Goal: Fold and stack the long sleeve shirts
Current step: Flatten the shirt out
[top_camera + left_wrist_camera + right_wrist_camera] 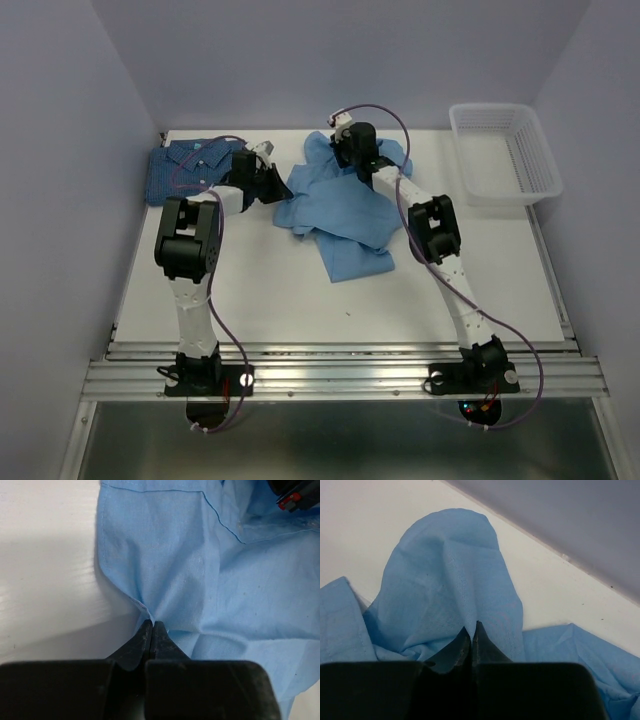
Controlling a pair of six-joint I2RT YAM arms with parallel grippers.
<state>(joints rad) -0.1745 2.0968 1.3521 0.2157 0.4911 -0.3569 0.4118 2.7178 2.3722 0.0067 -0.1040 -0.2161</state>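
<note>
The light sky-blue shirt (345,205) lies rumpled at the table's far middle. The darker checked shirt (190,165) lies folded at the far left. My left gripper (272,172) is shut on the light shirt's left edge; in the left wrist view the black jaws (152,625) pinch a fold of the light blue cloth (200,570). My right gripper (345,140) is shut on the same shirt's far part; in the right wrist view the jaws (471,629) pinch a raised hump of cloth (450,575).
A white mesh basket (503,153) stands at the far right. The back wall (350,60) runs close behind both grippers. The table's front metal rail (340,375) carries both arm bases.
</note>
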